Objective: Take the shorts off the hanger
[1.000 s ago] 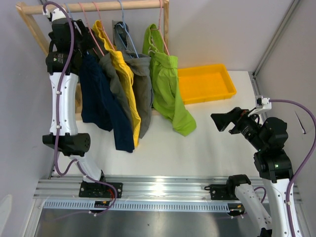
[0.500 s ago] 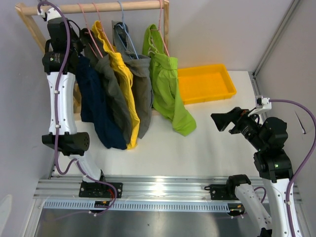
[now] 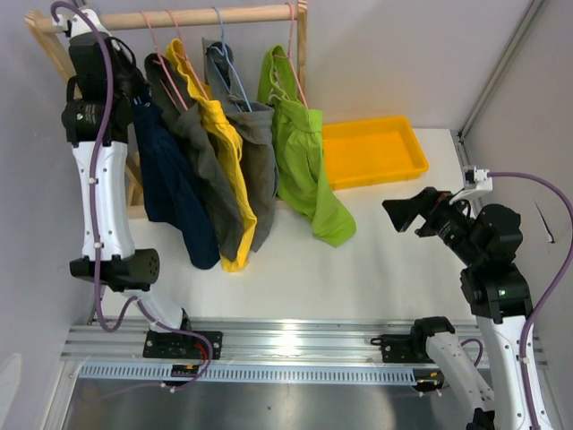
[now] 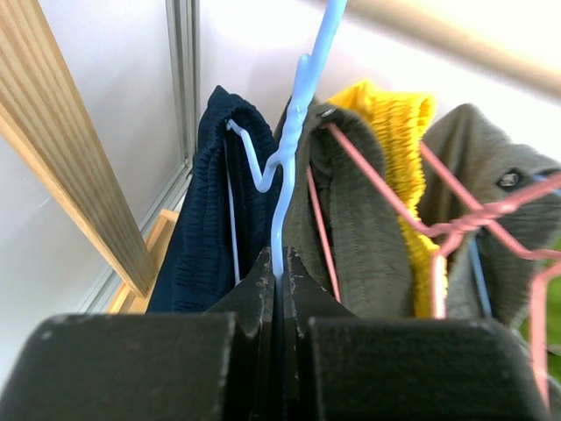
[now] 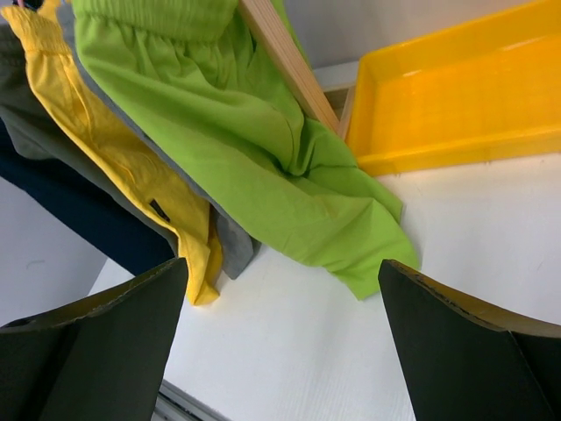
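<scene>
Unhooking step: clamping the blue hanger (image 4: 294,114) of the navy shorts (image 4: 206,228) in the left gripper (image 4: 279,260); holding the right gripper (image 3: 400,215) spread wide. Next, likely reaching for the shorts with the right gripper.

Overhead wide; both wrists close; all share yellow shorts (image 3: 226,148)

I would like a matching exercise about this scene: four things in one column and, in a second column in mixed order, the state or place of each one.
Column 1
1. left gripper
2. right gripper
3. lime green shorts
4. yellow tray

Column 2
A. lying on the table
B. open, holding nothing
C. shut on the light blue hanger
D. hanging at the right end of the wooden rail

Pairs: 1-C, 2-B, 3-D, 4-A
</scene>
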Motion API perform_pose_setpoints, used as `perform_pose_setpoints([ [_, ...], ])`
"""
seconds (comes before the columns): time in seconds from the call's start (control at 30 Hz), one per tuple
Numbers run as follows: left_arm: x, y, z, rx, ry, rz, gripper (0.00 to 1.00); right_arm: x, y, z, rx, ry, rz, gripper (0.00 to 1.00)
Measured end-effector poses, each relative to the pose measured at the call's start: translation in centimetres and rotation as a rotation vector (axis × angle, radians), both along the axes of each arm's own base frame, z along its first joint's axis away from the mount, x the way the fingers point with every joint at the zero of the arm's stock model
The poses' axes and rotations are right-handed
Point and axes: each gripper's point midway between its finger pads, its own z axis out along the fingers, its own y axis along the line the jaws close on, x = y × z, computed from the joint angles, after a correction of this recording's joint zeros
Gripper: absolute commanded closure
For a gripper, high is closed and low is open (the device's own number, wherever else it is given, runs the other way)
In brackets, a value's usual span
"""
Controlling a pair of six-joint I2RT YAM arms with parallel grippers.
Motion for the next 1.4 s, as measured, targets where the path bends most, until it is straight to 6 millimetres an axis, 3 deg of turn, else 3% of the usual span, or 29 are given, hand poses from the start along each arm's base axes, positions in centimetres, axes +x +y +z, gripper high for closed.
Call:
perform_pose_setpoints([
  [0.1, -2.4, -0.2, 2.4, -0.002, -0.053, -0.008, 1.00, 0.3, 0.1, 2.0, 0.001, -0.035, 0.007, 0.01],
  [0.33, -11.8, -0.9, 10.9, -0.001, -0.298, -0.023, 1.00, -0.3, 2.1, 11.7, 0.050, -0.247, 0.127, 0.01],
  [0.4, -13.8, -1.2, 12.1, -0.006, -0.338, -0.036, 1.00, -0.4, 3.0, 14.7, 0.068, -0.308, 0.178, 0.01],
  [0.5, -14.8, -1.7, 13.0, -0.011, -0.371, -0.061, 1.00, -0.7, 4.9, 18.2, 0.096, -0.373, 0.271, 0.01],
  [0.6, -14.6, -2.2, 13.5, -0.014, -0.395, -0.088, 1.00, -1.7, 9.5, 20.5, 0.129, -0.394, 0.426, 0.01],
  [0.67, -14.3, -2.6, 13.5, -0.015, -0.398, -0.103, 1.00, -4.0, 14.7, 21.4, 0.139, -0.390, 0.568, 0.01],
  [0.8, -13.1, -2.7, 12.4, -0.017, -0.372, -0.108, 1.00, -9.1, 26.3, 21.2, 0.084, -0.377, 0.764, 0.01],
  [0.9, -12.6, -2.7, 11.4, -0.020, -0.338, -0.105, 1.00, -11.0, 32.5, 17.1, -0.006, -0.322, 0.825, 0.00],
  [0.97, -12.3, -2.7, 10.6, -0.022, -0.312, -0.104, 1.00, -11.2, 35.4, 13.9, -0.077, -0.276, 0.829, 0.00],
  [1.03, -12.0, -2.7, 9.9, -0.024, -0.289, -0.105, 1.00, -11.1, 37.7, 12.0, -0.119, -0.251, 0.823, 0.01],
  [1.13, -11.6, -2.7, 9.0, -0.026, -0.261, -0.105, 1.00, -10.8, 39.9, 11.3, -0.136, -0.251, 0.807, 0.01],
  [1.4, -11.0, -2.7, 7.3, -0.030, -0.215, -0.105, 1.00, -8.6, 43.4, 13.5, -0.081, -0.322, 0.705, 0.01],
])
